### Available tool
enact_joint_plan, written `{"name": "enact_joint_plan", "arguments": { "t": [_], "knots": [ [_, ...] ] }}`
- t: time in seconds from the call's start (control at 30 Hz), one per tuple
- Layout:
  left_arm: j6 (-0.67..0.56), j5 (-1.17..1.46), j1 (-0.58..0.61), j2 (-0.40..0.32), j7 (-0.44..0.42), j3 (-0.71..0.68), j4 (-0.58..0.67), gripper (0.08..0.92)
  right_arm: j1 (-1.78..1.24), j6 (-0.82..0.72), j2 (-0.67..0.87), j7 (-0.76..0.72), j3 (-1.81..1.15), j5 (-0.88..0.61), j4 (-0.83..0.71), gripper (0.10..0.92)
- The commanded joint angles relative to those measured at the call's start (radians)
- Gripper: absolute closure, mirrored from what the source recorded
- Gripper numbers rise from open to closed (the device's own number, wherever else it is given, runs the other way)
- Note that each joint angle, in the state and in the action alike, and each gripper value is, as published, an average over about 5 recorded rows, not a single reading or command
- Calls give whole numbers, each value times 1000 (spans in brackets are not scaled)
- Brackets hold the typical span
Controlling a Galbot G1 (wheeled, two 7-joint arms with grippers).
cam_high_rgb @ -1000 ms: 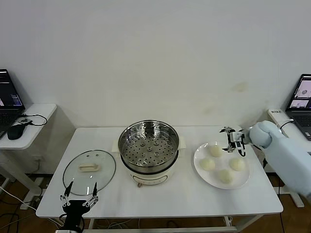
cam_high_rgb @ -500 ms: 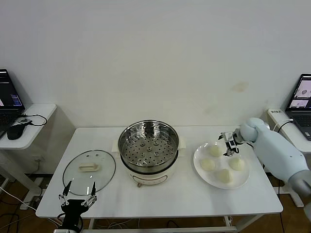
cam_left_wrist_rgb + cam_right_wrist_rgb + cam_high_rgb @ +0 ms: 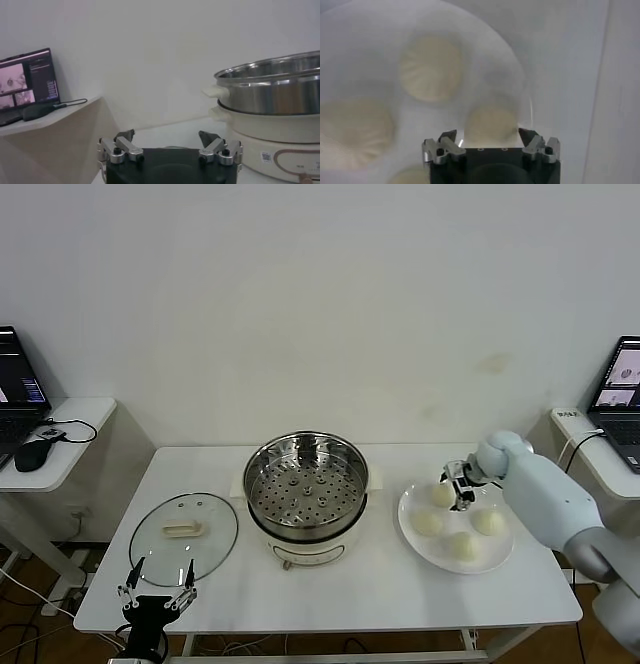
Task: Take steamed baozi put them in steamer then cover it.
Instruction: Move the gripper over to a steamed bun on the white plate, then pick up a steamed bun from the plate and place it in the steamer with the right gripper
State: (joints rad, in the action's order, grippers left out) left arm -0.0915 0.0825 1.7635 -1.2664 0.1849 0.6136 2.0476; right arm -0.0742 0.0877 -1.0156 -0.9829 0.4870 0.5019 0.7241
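Here, four baozi [image 3: 443, 495] on white plate [image 3: 410, 529], steamer [image 3: 306, 484] empty, right gripper [image 3: 456, 487] fingers spread above them.

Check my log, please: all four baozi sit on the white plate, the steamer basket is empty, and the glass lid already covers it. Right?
Not quite. The head view shows the glass lid lying on the table left of the steamer, not covering it. The rest stands.

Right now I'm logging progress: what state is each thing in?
steamer: uncovered, basket empty
cover: off, flat on the table beside the steamer
steamed baozi: all four on the white plate
right tool: open, over the plate
left tool: open, parked near the table's front edge
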Motion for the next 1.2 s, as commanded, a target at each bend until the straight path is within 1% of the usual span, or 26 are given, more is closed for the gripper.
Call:
{"name": "enact_joint_plan", "arguments": {
  "t": [0.03,0.2,0.33,0.53,0.87,1.07,1.2],
  "knots": [
    [-3,0,2,0,1,1,2,177,6,0,-19,-6,1,14,-30,317],
    [-4,0,4,-2,1,0,4,177,9,-4,-15,-12,0,13,-33,334],
    [-4,-1,5,-3,1,-1,7,177,14,-6,-5,-16,2,4,-23,367],
    [-4,-2,3,-3,2,-3,7,177,22,-16,27,-26,23,-43,26,389],
    [-8,-1,6,-1,4,-3,13,177,99,-54,142,-50,114,-195,211,435],
    [-8,1,4,7,3,0,18,177,231,-91,217,-72,217,-329,387,446],
    [-8,3,2,11,2,-2,22,177,343,-117,236,-81,297,-423,469,444]
  ]
}}
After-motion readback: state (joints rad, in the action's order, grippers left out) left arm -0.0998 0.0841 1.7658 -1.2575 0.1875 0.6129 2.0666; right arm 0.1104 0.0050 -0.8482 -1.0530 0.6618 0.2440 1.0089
